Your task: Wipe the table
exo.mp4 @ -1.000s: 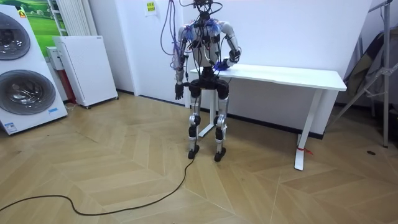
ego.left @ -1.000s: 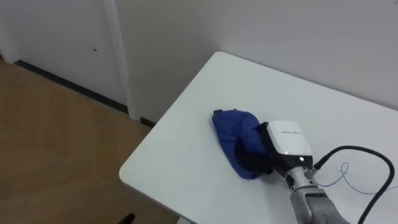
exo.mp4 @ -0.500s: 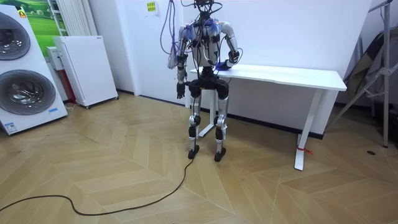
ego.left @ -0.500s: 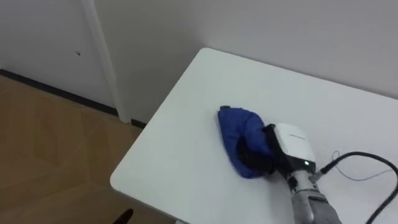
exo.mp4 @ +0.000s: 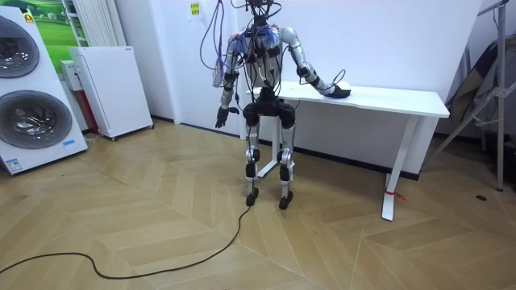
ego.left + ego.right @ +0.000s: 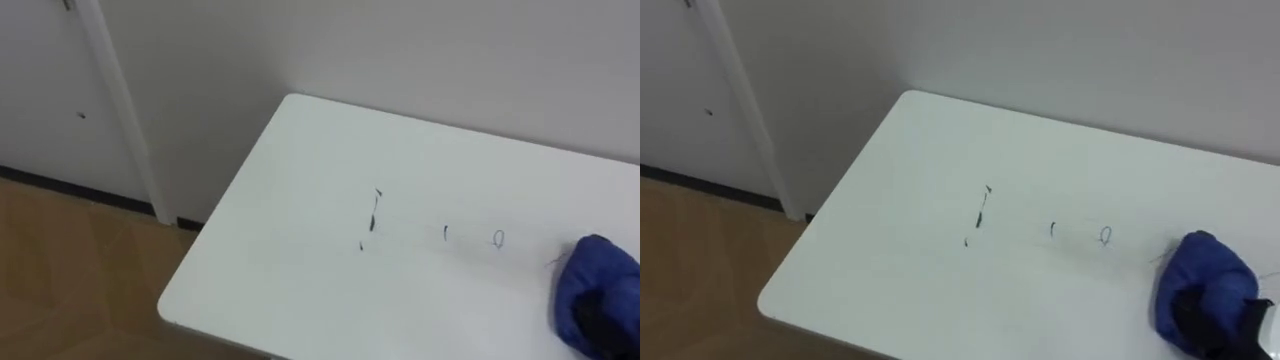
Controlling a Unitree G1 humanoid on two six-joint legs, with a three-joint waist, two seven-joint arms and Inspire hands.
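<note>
Your right hand, fingers clamped into the bunched blue cloth, has swept it from the white table's left end toward its middle. Thin dark marks lie behind it, so another pass looks needed. Your left hand hangs idle.

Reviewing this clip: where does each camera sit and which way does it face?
Left eye view: robot's head, looking down at the table corner, dark marks and blue cloth; right hand at lower right edge.
Right eye view: same head, slightly aside; shares that table, marks, cloth, hand.
Room view: stands behind the robot, facing table and wall; whole body, left hand hanging.
</note>
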